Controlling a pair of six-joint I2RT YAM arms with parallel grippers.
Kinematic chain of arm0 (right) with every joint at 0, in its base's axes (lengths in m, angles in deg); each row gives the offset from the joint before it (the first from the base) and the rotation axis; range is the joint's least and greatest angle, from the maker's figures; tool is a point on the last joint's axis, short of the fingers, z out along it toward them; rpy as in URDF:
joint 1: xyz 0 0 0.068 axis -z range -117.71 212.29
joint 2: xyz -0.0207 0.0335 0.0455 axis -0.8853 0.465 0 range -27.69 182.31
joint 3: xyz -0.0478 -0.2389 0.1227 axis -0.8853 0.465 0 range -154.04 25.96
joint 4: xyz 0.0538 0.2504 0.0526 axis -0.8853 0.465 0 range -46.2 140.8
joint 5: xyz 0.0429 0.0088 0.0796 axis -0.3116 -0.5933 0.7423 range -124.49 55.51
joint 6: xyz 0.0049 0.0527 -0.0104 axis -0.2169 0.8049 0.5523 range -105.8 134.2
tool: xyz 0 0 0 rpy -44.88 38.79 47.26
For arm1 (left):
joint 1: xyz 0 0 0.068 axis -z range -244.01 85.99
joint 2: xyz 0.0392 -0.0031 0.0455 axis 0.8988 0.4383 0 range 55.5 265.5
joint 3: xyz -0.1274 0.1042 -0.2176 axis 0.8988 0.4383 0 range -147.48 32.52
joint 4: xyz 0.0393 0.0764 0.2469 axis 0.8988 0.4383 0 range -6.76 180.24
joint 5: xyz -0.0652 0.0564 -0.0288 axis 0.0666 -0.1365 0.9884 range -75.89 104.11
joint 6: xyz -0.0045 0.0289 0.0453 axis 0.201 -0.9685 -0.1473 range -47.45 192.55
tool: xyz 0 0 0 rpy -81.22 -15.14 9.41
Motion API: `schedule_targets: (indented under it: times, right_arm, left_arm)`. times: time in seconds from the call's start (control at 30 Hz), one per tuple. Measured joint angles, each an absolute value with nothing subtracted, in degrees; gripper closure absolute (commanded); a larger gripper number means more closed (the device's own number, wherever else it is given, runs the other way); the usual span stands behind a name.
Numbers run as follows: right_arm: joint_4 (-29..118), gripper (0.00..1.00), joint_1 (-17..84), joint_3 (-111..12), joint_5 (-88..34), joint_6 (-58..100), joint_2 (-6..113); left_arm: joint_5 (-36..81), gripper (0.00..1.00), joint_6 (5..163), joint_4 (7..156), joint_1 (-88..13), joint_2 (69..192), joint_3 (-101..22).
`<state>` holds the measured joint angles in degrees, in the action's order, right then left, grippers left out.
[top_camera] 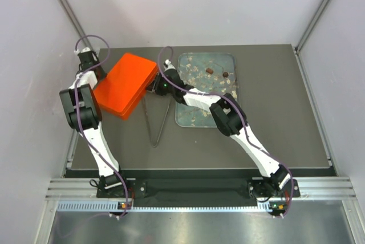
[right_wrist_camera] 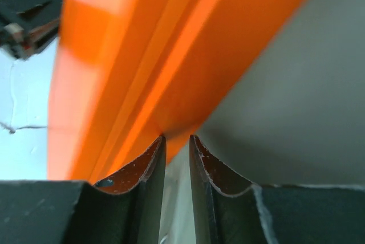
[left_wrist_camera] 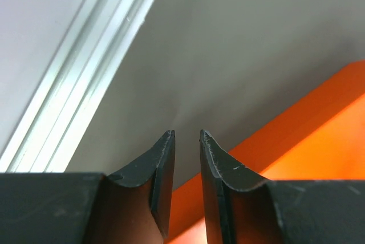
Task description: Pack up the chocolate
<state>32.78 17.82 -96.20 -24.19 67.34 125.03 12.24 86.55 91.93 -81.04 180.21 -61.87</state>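
Evidently the step in hand is getting the orange box (top_camera: 125, 84) ready, not moving sweets. It sits toward the bench's (top_camera: 274, 113) far-left corner, with one gripper at each of its opposite sides. The left gripper (left_wrist_camera: 186, 134) is at the box's far-left side, its jaws nearly together with only a thin slit between them. Orange shows low in that slit, but I cannot tell whether it pinches the box. The right gripper (right_wrist_camera: 177, 137) is just as narrow, its tips right at the box's near-right edge; whether it has a grip there is also unclear.

None of the chocolate is in either gripper. Two dark chocolates (top_camera: 210, 71) lie in the far part of the glassy tray (top_camera: 234, 67), just right of the box by the bench's far edge. Paler specks there may be sweets or print.

Next, I judge, the box must be opened and set flat.

Count: one box, one tray, two sure chocolates, and one thin V-shaped metal tool (top_camera: 155, 144), probably tongs.
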Motion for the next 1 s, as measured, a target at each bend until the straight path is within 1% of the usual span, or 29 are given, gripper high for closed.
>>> schedule_targets:
  times: [0.13,0.53,0.83,1.0]
  right_arm:
    - [31.7,0.76,17.8,-101.4,-23.2,70.4,130.2]
    - [31.5,0.76,17.8,-101.6,-23.3,72.3,130.5]
    - [25.2,0.77,17.9,-97.6,-22.3,75.0,130.1]
    - [22.1,0.75,18.3,-94.4,-20.7,76.5,128.9]
  left_arm:
    - [12.2,0.7,86.5,89.1,-81.2,178.8,-59.8]
    - [12.0,0.7,86.5,85.2,-80.1,177.4,-57.3]
    - [11.4,0.69,86.9,88.0,-79.8,177.0,-58.4]
    - [10.5,0.67,88.5,90.5,-79.6,177.0,-59.4]
